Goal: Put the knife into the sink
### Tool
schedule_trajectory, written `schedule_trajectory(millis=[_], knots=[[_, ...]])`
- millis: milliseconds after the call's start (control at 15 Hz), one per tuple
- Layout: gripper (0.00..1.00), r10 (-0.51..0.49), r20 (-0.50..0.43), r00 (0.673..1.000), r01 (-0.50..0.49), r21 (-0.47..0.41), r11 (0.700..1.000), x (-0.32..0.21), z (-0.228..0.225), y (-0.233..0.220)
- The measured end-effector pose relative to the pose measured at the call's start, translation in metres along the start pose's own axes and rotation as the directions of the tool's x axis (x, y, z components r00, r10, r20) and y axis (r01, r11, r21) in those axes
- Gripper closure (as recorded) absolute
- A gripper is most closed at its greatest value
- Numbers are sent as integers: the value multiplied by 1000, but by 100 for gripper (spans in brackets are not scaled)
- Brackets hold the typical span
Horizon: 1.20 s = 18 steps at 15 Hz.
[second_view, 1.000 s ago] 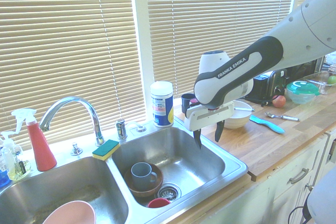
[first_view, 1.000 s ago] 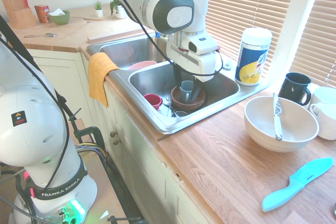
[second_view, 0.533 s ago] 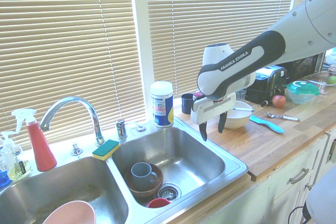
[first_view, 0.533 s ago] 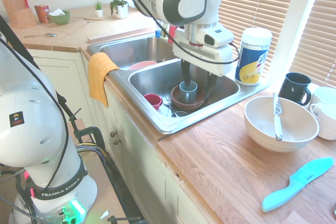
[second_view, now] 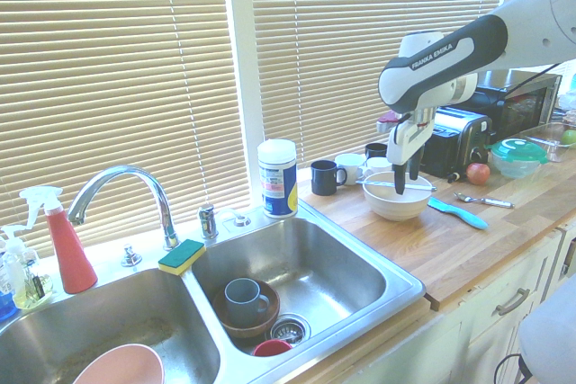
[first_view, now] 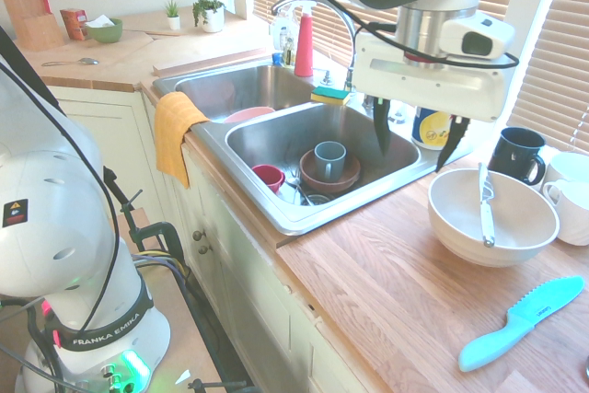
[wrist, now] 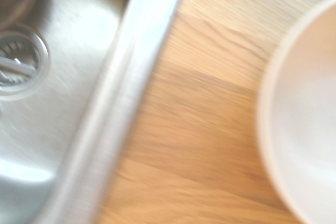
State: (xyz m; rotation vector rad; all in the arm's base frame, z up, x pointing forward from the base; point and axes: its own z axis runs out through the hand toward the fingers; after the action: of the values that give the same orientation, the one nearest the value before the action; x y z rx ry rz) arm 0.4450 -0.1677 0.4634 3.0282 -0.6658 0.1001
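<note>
The slim silvery knife [first_view: 485, 204] lies across the white bowl [first_view: 460, 227] on the wooden counter, and from the other side the knife [second_view: 389, 185] rests on the rim of the bowl [second_view: 396, 208]. My gripper [first_view: 416, 144] hangs open and empty in the air between the sink [first_view: 285, 213] and the bowl, its dark fingers [first_view: 383, 131] pointing down. In the second exterior view the gripper [second_view: 407, 171] stands just above the bowl's near rim. The wrist view shows the sink's edge [wrist: 121, 98] and part of the bowl [wrist: 302, 124], blurred.
A teal plastic knife [first_view: 520, 322] lies on the counter in front of the bowl. Dark and white mugs [first_view: 517, 154] stand behind it, a wipes canister [second_view: 277, 177] by the sink. The right basin holds a brown bowl with a grey cup [first_view: 329, 161] and a red cup [first_view: 269, 177].
The arm has risen out of the right basin and swung across to the counter, toward the white bowl. The gripper stayed open and empty.
</note>
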Motion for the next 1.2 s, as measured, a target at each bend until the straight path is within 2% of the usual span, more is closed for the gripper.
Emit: schedule_trajectory(millis=[333, 667, 867, 933, 1200], knots=[[0, -17, 57, 998, 19, -26, 999, 38, 44, 37], [0, -14, 48, 999, 15, -22, 1000, 58, 44, 51], [0, -9, 71, 997, 10, -23, 1000, 68, 61, 49], [100, -6, 77, 997, 8, -22, 1000, 72, 69, 48], [100, 5, 81, 997, -4, -18, 1000, 88, 80, 46]])
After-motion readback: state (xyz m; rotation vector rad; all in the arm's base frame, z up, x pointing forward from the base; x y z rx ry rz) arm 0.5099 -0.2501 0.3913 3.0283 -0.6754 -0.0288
